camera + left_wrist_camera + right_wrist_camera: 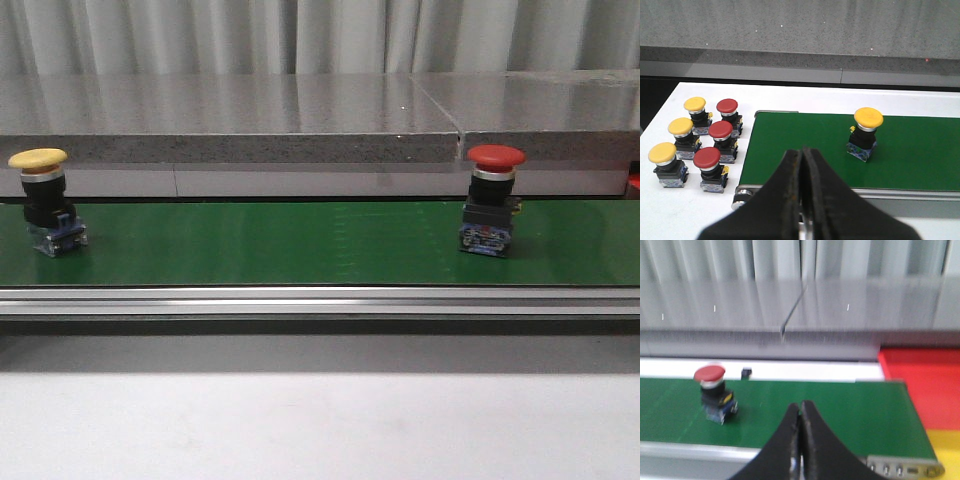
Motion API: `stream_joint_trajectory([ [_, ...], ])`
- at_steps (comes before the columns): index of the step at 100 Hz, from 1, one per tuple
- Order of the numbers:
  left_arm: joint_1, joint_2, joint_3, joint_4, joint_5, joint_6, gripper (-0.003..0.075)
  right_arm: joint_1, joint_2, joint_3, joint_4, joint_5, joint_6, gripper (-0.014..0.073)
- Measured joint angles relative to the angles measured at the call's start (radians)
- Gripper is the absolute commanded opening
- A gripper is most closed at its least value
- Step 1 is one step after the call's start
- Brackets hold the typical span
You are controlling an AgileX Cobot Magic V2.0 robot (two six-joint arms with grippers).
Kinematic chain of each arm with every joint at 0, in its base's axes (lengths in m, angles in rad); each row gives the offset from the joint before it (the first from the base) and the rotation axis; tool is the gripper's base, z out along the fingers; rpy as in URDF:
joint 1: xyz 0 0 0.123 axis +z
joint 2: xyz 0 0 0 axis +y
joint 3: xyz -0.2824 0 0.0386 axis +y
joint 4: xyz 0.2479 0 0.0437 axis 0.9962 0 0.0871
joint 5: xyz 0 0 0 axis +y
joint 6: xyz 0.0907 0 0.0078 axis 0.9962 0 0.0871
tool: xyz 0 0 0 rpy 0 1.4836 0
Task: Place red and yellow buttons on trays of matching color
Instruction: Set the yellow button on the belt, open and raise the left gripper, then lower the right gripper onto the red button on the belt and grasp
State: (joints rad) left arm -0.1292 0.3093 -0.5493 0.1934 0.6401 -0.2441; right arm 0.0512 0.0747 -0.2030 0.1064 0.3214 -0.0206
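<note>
Pick not begun. Yellow button point(40, 200) and red button point(492, 213) upright on green belt point(300, 245), yellow near its left end. Both pincers, left point(802, 152) and right point(800, 407), pressed together, empty. Next: spread, descend over a button.

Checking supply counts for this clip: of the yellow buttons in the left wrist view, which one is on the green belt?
The lone yellow button standing upright on the green belt. The other three yellow ones sit off the belt's end, on the white table beside three red buttons.
</note>
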Motion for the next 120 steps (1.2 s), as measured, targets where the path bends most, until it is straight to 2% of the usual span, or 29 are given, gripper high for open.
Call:
stream_joint_trajectory([
  [14, 0.0, 0.0, 0.0, 0.0, 0.0, -0.002, -0.0019, 0.0, 0.15, -0.163, 0.002, 0.212, 0.0, -0.0067],
  [28, 0.0, 0.0, 0.0, 0.0, 0.0, -0.002, -0.0019, 0.0, 0.328, -0.319, 0.002, 0.351, 0.0, -0.0067],
  [42, 0.0, 0.0, 0.0, 0.0, 0.0, -0.002, -0.0019, 0.0, 0.499, -0.441, 0.002, 0.433, 0.0, -0.0067],
  [61, 0.0, 0.0, 0.0, 0.0, -0.001, -0.002, -0.0019, 0.0, 0.661, -0.506, 0.002, 0.433, 0.0, -0.0053],
  [70, 0.0, 0.0, 0.0, 0.0, -0.001, -0.002, -0.0019, 0.0, 0.707, -0.509, 0.002, 0.428, 0.0, 0.0036],
  [78, 0.0, 0.0, 0.0, 0.0, -0.001, -0.002, -0.0019, 0.0, 0.734, -0.509, 0.002, 0.427, 0.0, 0.0218],
  [90, 0.0, 0.0, 0.0, 0.0, -0.001, -0.002, -0.0019, 0.0, 0.745, -0.509, 0.002, 0.424, 0.0, 0.0562],
  [95, 0.0, 0.0, 0.0, 0.0, -0.001, -0.002, -0.0019, 0.0, 0.745, -0.509, 0.002, 0.424, 0.0, 0.0656],
  [120, 0.0, 0.0, 0.0, 0.0, -0.002, -0.003, -0.0019, 0.0, 0.755, -0.509, 0.002, 0.409, 0.0, 0.0634],
])
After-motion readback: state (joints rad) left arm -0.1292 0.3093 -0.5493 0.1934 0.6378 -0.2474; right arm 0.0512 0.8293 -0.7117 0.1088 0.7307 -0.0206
